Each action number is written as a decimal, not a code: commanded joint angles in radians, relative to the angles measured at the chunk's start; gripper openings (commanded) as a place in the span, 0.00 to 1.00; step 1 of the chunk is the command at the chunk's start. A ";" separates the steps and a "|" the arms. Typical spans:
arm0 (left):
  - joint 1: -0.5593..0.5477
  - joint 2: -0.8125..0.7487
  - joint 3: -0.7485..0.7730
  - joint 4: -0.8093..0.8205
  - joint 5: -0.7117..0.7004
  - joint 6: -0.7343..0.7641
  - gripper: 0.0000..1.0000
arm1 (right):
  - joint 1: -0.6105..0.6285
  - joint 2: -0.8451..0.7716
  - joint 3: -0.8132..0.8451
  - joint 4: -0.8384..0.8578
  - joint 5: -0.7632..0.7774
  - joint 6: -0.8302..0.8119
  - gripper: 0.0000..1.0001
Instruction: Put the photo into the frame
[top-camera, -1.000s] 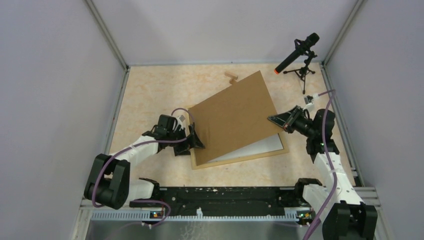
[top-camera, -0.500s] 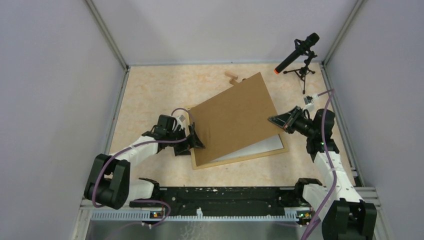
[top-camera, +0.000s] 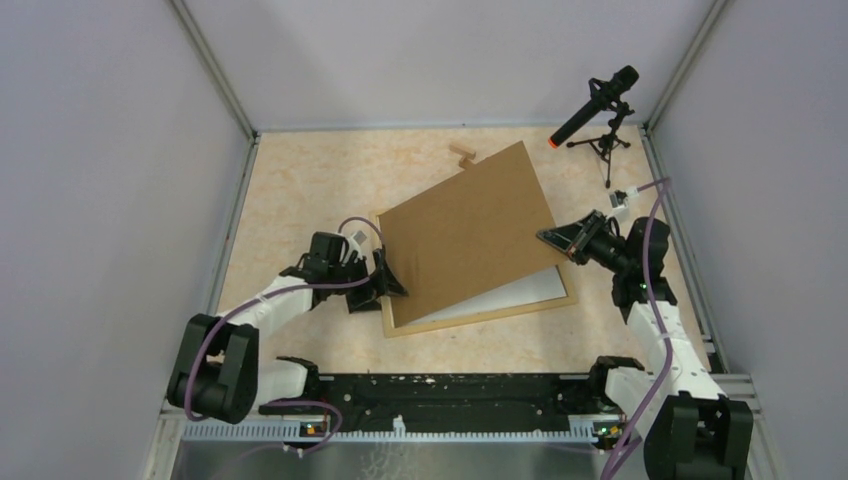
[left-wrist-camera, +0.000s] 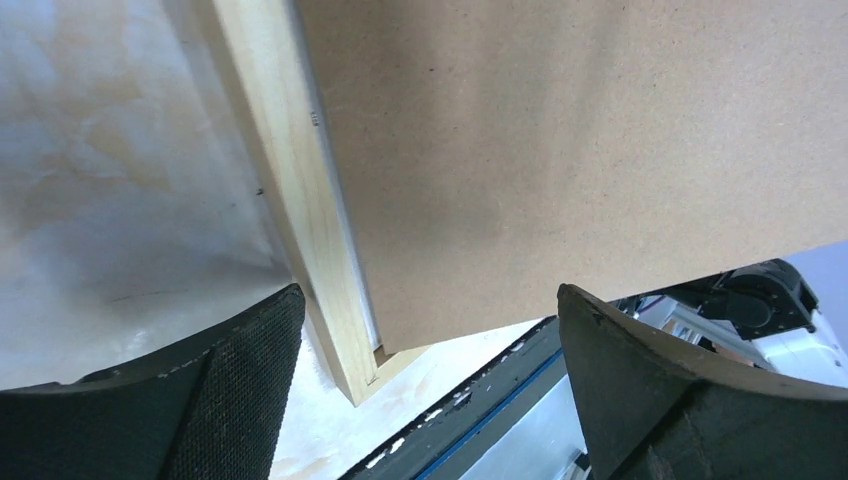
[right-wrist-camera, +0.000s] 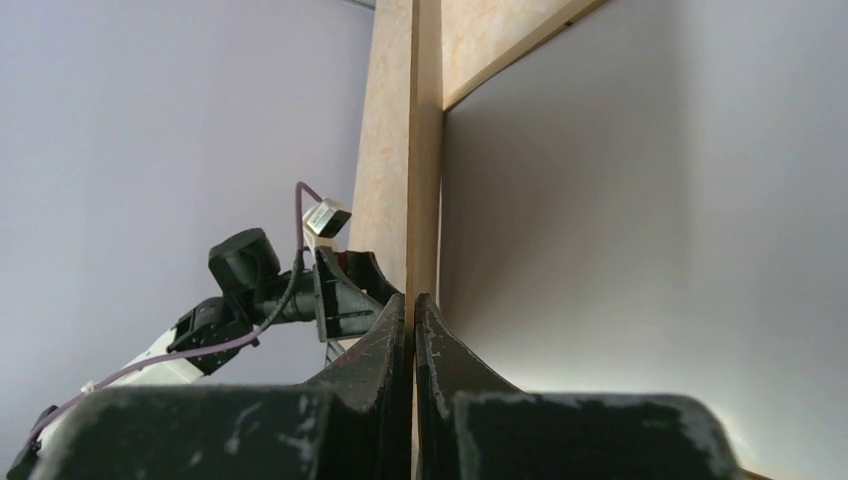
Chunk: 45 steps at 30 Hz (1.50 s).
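- Clamping the right edge of the board (top-camera: 465, 235), the right gripper (top-camera: 543, 237) has its fingers pressed all but together on that thin edge; the wrist view (right-wrist-camera: 412, 300) shows the edge running straight out from between the fingertips.
- Left gripper (top-camera: 393, 278) stands wide open and holds nothing. In its wrist view (left-wrist-camera: 430, 290) the near-left corner of the frame (left-wrist-camera: 290, 180) and the near edge of the board (left-wrist-camera: 600, 130) lie between the spread fingers (left-wrist-camera: 230, 380); whether either finger touches them cannot be told.
- Board: plain brown, tilted and turned askew over the frame, its left edge down along the inner side of the left rail, its right side lifted at the right gripper.
- Frame (top-camera: 480, 318): lying flat on the bench (top-camera: 310, 190) between the two arms, pale rails showing at the near and left sides.
- White panel (top-camera: 520, 293) is exposed inside the frame at its near-right part, beneath the raised board.
- Photo: its printed face cannot be made out in any view.
- Small wooden block (top-camera: 462, 153) lies on the bench just beyond the board's far corner.
- Microphone (top-camera: 592, 105) on a tripod stands at the far right corner.
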 joint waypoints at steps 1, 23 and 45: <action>0.086 -0.059 -0.051 0.083 0.105 -0.029 0.99 | -0.012 -0.008 0.013 0.144 0.013 0.017 0.00; 0.150 -0.016 -0.099 0.173 0.238 -0.071 0.99 | 0.083 0.060 0.081 -0.326 0.068 -0.321 0.11; 0.151 0.006 -0.108 0.179 0.234 -0.043 0.99 | 0.172 0.212 0.188 -0.474 0.460 -0.572 0.59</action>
